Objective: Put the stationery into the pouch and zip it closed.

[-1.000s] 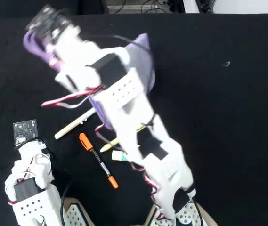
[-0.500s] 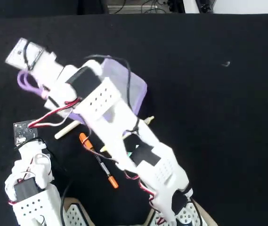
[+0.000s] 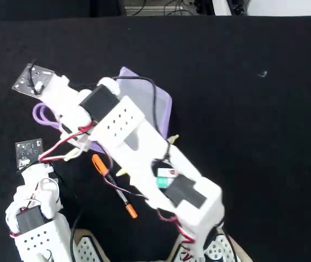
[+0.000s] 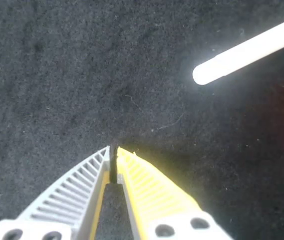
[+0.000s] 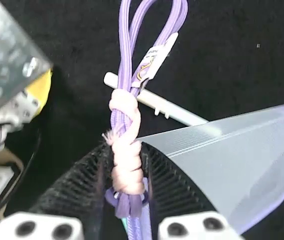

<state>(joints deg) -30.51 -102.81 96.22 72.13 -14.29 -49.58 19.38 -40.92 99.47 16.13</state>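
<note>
The translucent purple pouch (image 3: 147, 101) hangs by its cord over the black table, partly under my right arm. My right gripper (image 5: 126, 167) is shut on the pouch's purple cord (image 5: 132, 65) at its pink wrapping. In the high view the cord loop (image 3: 43, 115) sticks out beside that gripper (image 3: 68, 121). A white pen (image 5: 156, 107) lies just beyond the cord, and its tip (image 4: 241, 52) shows ahead of my left gripper (image 4: 113, 151), which is shut with nothing in it, low over the table. An orange marker (image 3: 114, 188) lies between the arms. A yellow pencil (image 3: 171, 139) peeks out under the right arm.
My left arm (image 3: 32, 215) sits at the front left corner of the black table (image 3: 253, 136). The right arm (image 3: 144, 153) crosses the stationery diagonally and hides parts of it. The right half of the table is open surface.
My right arm has moved toward the front, pulling the pouch by its cord down and closer to the pens. The left arm has stayed put.
</note>
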